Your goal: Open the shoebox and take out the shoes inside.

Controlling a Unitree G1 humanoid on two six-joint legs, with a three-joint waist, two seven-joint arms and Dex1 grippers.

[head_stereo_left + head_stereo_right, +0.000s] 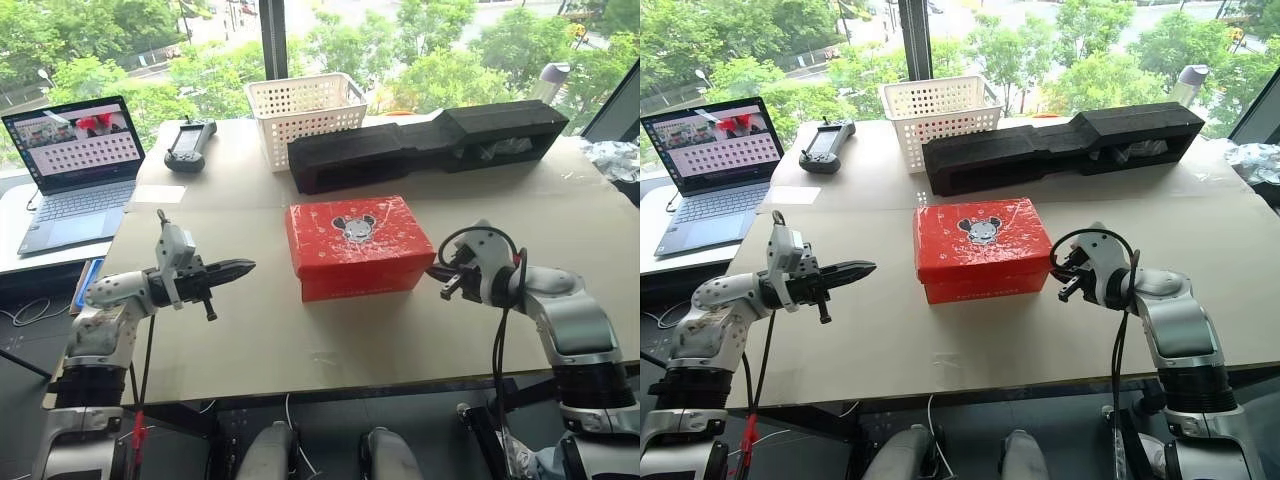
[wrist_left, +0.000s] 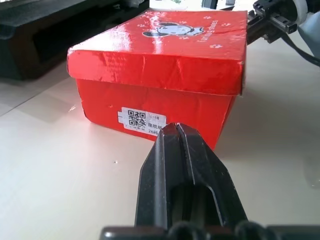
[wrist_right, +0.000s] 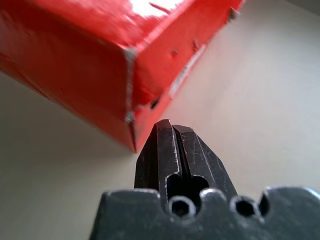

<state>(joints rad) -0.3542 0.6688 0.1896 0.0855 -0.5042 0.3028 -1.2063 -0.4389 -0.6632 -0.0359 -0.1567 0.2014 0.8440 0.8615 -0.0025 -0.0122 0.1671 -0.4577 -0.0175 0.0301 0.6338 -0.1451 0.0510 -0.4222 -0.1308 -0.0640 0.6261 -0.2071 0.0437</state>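
1. The table (image 1: 260,340) is a wide beige top carrying everything below.
2. A long black foam block (image 1: 420,145) lies at twelve o'clock from the shoebox, along the far edge.
3. A laptop (image 1: 75,170), lid up, sits on a side surface at ten o'clock.
4. The shoebox (image 1: 358,245) rests near the table's middle, red lid down, mouse logo up.
5. A white lattice basket (image 1: 305,115) stands at eleven o'clock, beside the foam.
6. The right gripper (image 1: 447,285), at three o'clock of the shoebox, is clenched on nothing, tips just beside a box corner.
7. The left gripper (image 1: 240,267), at nine o'clock and apart from the box, is clenched, empty, pointing at it.
8. A black handheld controller (image 1: 190,143) lies at ten o'clock.
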